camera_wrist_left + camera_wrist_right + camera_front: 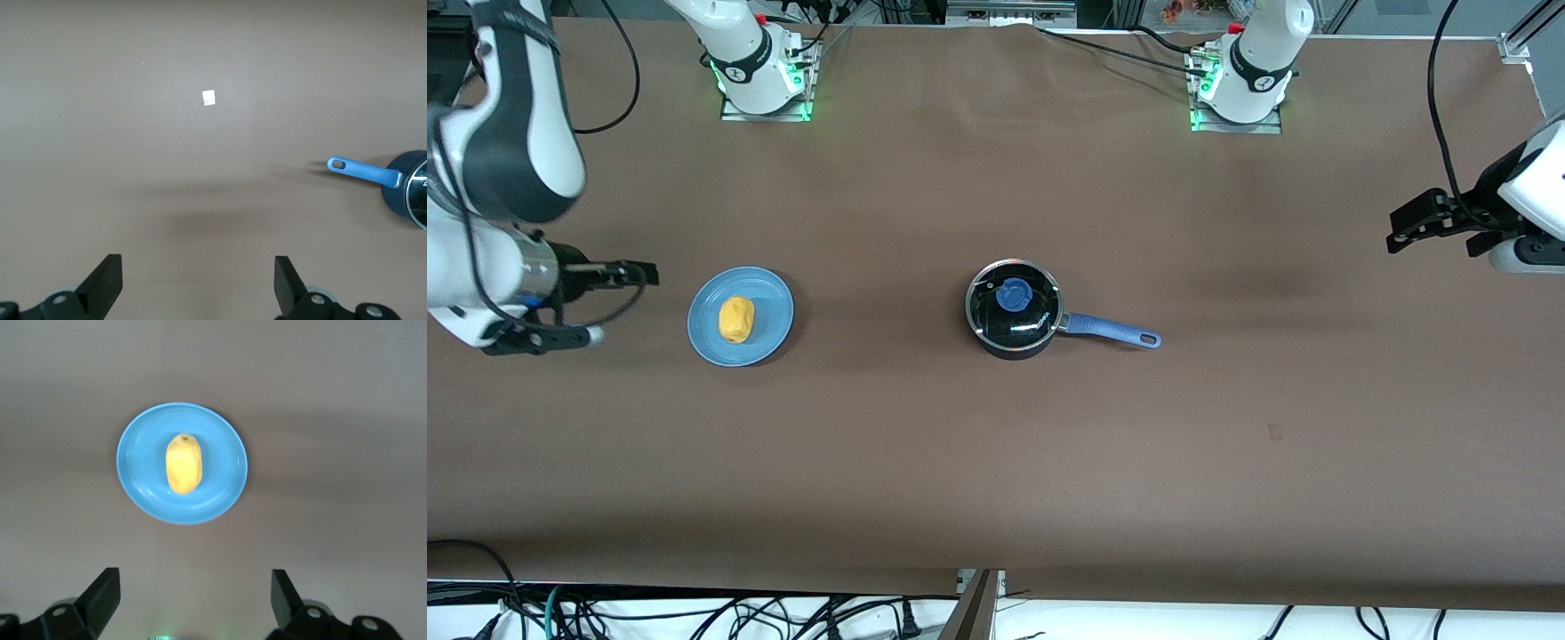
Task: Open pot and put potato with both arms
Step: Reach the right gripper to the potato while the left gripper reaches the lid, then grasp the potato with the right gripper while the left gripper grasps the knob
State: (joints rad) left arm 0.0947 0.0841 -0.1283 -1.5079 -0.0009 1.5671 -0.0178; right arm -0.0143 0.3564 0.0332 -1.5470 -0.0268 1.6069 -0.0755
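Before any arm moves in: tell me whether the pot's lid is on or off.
On. The glass lid sits flat across the pot, its blue knob centred on top.

Brown-covered table (pixel 996 462); cables (pixel 694 613) along its edge.

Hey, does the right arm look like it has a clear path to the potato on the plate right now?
Probably yes. The potato lies uncovered on the plate, with only bare table between it and the right gripper, whose fingers are open.
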